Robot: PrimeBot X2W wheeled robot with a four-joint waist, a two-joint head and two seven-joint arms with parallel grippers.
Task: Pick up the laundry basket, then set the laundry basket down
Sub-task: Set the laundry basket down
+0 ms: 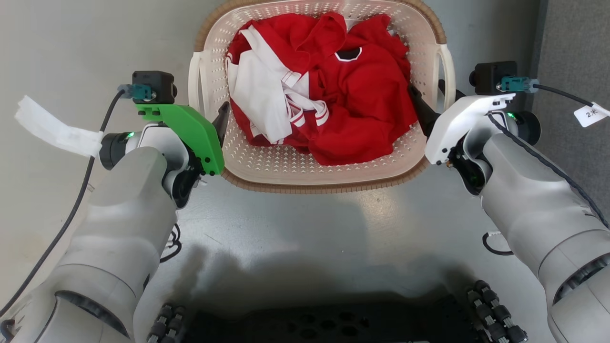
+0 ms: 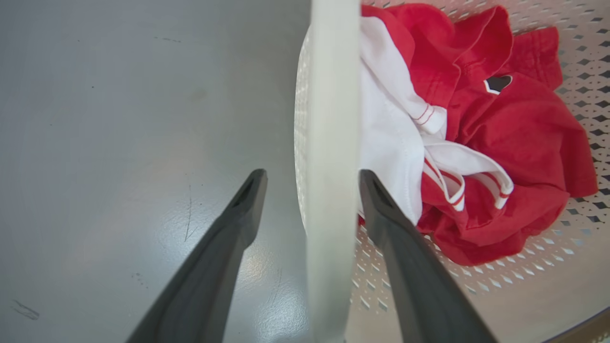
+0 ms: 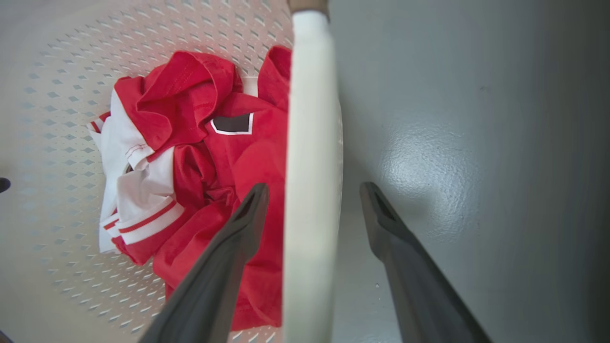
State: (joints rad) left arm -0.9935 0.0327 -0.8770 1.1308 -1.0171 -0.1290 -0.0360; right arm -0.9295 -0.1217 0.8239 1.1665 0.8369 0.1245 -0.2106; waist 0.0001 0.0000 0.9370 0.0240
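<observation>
A laundry basket of red and white clothes sits on a glossy grey floor, straight ahead of the robot. The left gripper and right gripper each straddle 1 of its 2 white side handles, fingers spread and not clamped.

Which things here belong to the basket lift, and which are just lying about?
Job: laundry basket; left handle; right handle; left gripper and right gripper, both open astride the handles.
Bystanders: red-and-white clothes inside basket; white strip by left arm; cable label.
</observation>
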